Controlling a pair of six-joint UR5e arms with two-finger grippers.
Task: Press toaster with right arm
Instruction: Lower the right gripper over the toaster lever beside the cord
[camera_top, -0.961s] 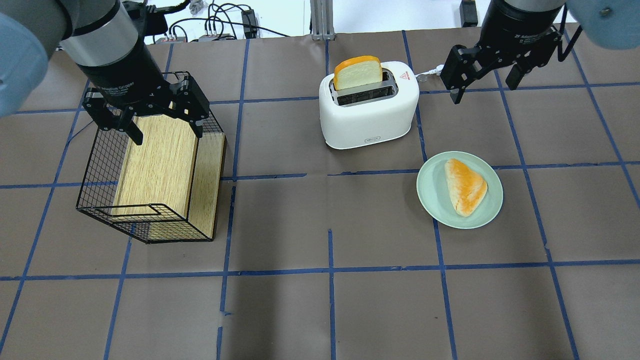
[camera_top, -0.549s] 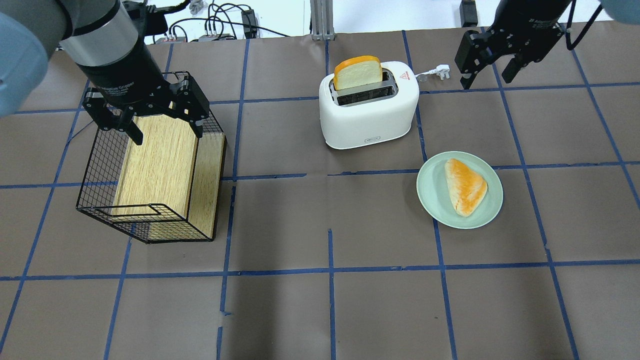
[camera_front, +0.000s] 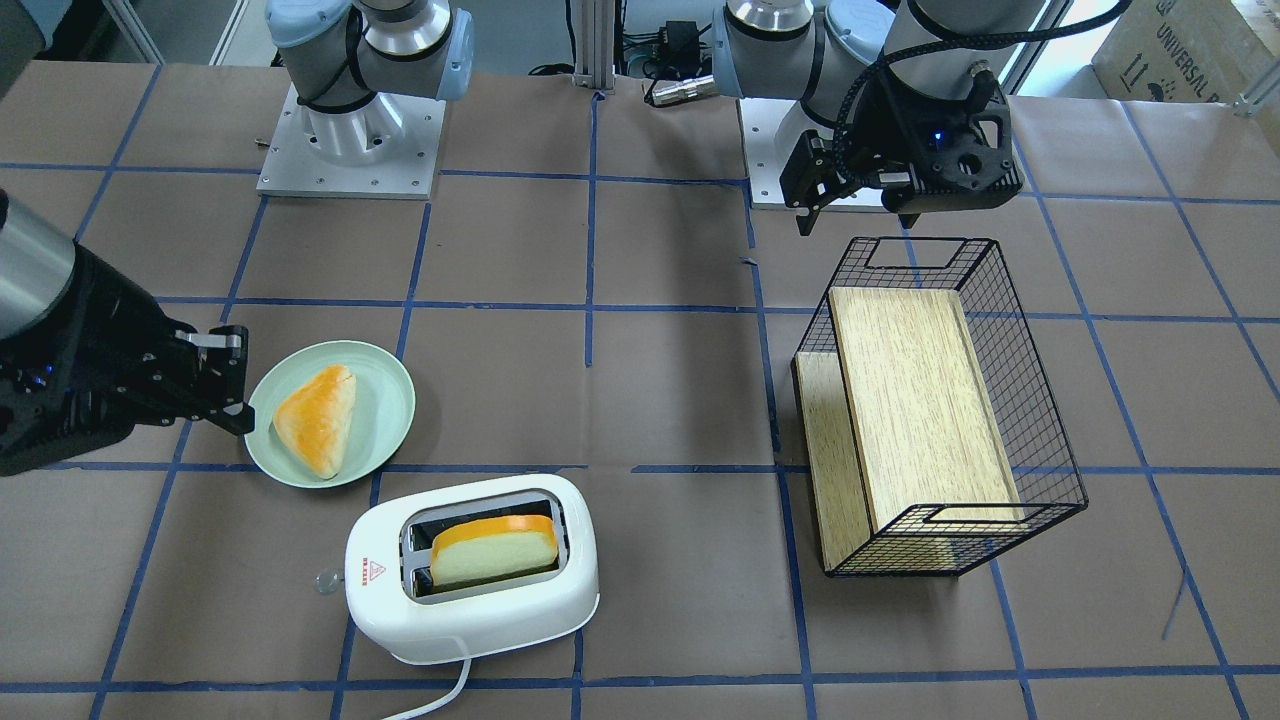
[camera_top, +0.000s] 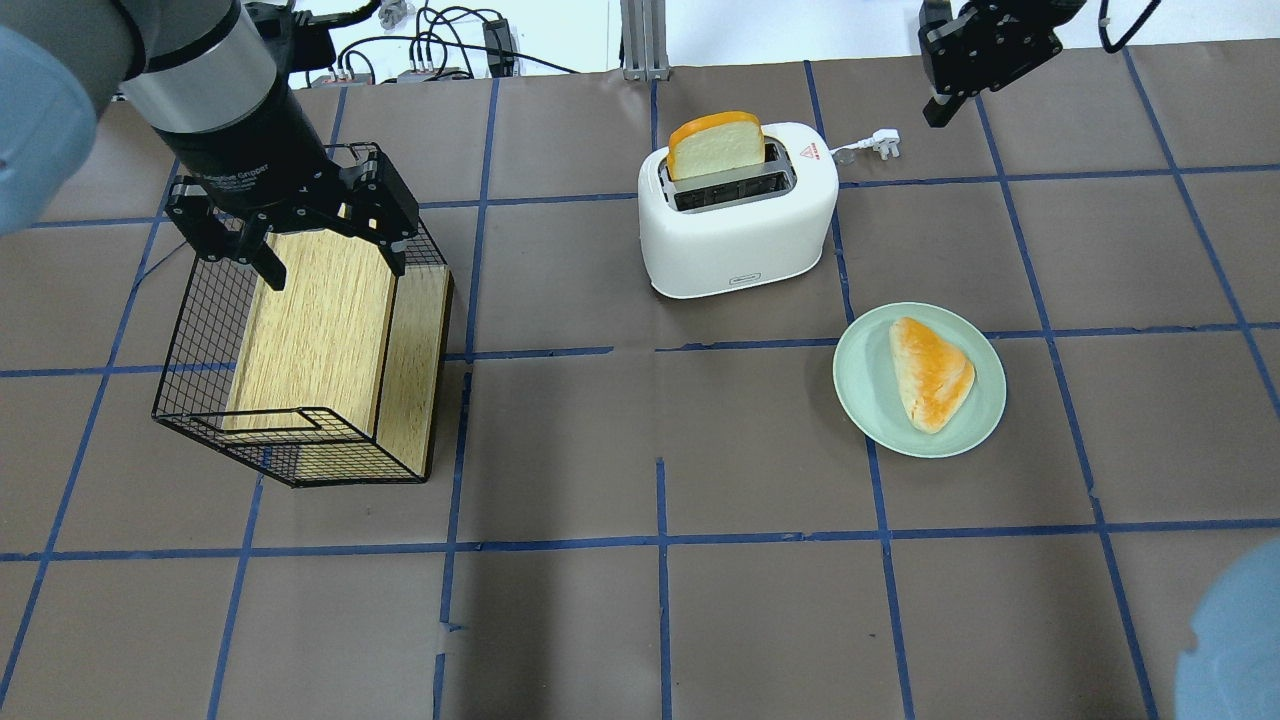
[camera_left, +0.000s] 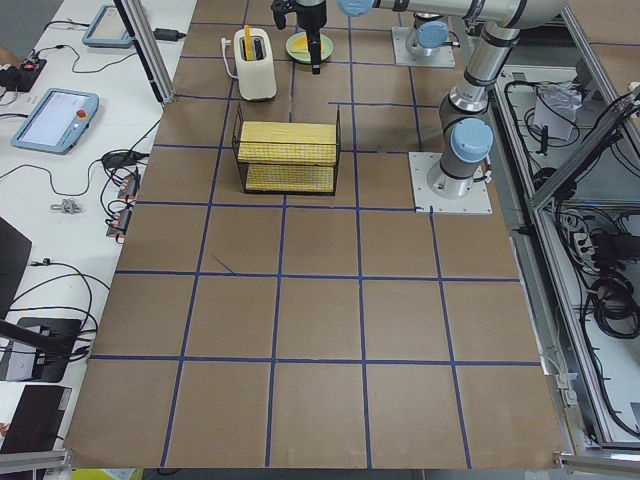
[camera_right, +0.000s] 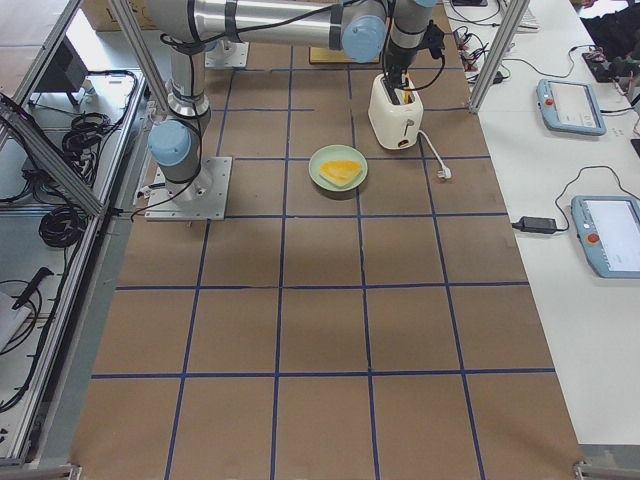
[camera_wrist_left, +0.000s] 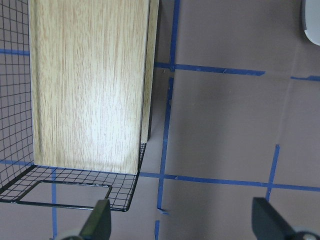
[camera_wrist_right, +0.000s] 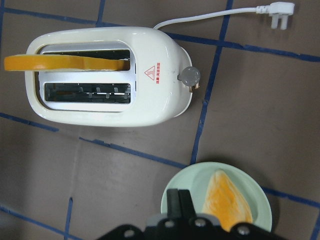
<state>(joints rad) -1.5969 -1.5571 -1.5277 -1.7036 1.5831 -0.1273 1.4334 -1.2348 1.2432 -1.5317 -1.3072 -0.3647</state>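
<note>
Toaster (camera_wrist_right: 155, 102) sits below and ahead of the high right gripper (camera_front: 232, 382), seemingly poised for descending onto its side knob (camera_wrist_right: 190, 76); the fingers are nearly shut.

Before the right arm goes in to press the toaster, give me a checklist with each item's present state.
1. Toaster upright, slots up: ok.
2. Bread seated in a slot: ok, it stands proud of one slot.
3. Knob visible to the right wrist camera: ok, nothing covers it.
4. Right gripper lined up over the knob: not ok, it hangs off to the side, apart from the toaster.
5. Right gripper shut for pressing: almost, it is nearly closed.
6. Left gripper out of the way: ok, it is open over the basket.
</note>
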